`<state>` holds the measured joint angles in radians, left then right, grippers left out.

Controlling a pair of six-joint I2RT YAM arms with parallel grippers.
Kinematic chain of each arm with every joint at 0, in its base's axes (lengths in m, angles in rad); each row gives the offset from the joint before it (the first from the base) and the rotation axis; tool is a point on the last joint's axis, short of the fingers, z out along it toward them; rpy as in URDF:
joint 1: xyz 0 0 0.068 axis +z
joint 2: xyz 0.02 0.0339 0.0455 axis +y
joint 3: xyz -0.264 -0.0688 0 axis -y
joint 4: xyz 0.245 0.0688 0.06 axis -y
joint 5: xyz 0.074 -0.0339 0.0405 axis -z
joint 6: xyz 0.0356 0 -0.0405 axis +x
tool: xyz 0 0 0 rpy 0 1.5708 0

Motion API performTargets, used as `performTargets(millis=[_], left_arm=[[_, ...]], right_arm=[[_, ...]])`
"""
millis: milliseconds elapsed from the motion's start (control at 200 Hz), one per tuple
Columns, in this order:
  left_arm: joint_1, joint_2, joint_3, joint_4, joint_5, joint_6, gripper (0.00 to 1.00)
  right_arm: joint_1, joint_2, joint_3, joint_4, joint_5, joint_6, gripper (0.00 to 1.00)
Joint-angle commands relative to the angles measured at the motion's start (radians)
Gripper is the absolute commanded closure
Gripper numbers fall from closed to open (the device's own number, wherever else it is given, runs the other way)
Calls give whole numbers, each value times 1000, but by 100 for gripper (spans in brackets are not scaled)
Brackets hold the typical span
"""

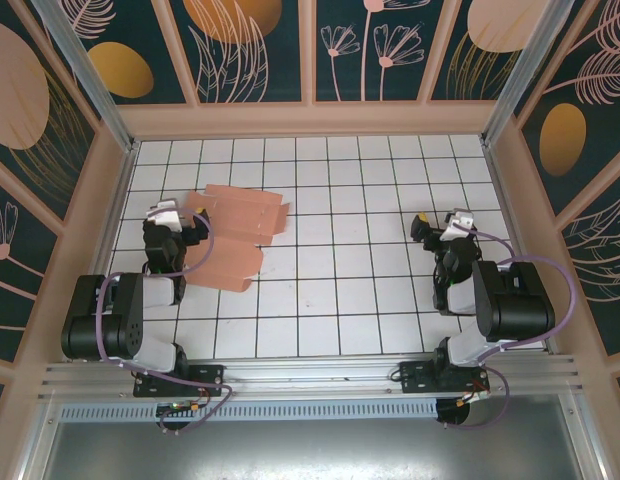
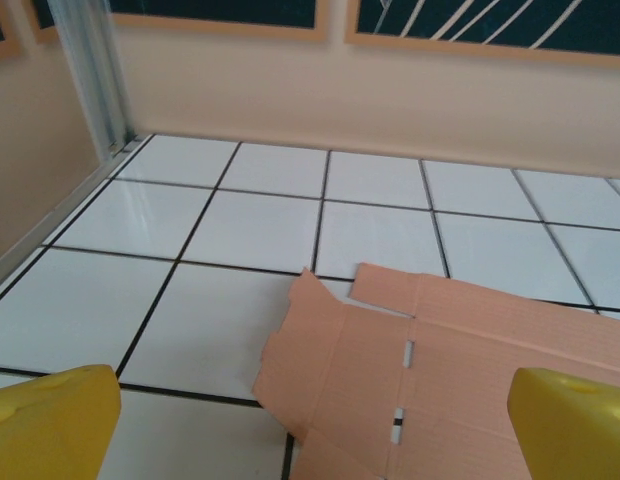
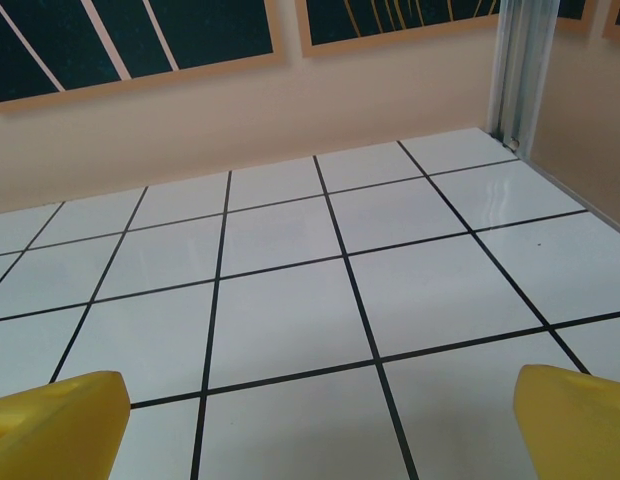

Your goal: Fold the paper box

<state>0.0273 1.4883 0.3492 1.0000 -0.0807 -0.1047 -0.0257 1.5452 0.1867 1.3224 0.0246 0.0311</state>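
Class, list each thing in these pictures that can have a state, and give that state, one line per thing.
paper box: unfolded, a creased sheet lying on the tiled table, not gripped.
left end effector: open, holding nothing, at the sheet's left edge.
right end effector: open, holding nothing, over bare tiles away from the sheet.

One flat salmon-pink paper box [image 1: 235,235] lies on one tiled worktop [image 1: 350,300]. Two arms [image 1: 115,315] stand at the worktop's near edge, one hand each: left hand [image 1: 180,216], right hand [image 1: 442,224].
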Motion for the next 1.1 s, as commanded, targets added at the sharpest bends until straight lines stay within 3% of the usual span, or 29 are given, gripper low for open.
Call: performTargets(millis=[0, 120, 375, 626, 786, 936, 1096], left_arm=[[-9, -42, 92, -175, -159, -61, 1], [-9, -140, 104, -232, -152, -62, 1], [-92, -248, 285, -541, -98, -103, 1], [-150, -151, 450, -731, -6, -485, 1], [-197, -45, 501, -771, 53, -587, 1], [-219, 44, 505, -753, 86, -682, 1], [-217, 111, 489, -741, 95, -771, 1]], right_arm=[[12, -43, -66, 130, 4, -25, 1], [10, -164, -83, 57, -5, -31, 1], [11, -399, 71, -357, -179, -32, 1], [9, -474, 286, -794, -164, 178, 1], [1, -471, 411, -1110, -130, 376, 1], [1, -542, 402, -1176, -72, 365, 1], [-7, -528, 423, -1250, -157, 341, 1]])
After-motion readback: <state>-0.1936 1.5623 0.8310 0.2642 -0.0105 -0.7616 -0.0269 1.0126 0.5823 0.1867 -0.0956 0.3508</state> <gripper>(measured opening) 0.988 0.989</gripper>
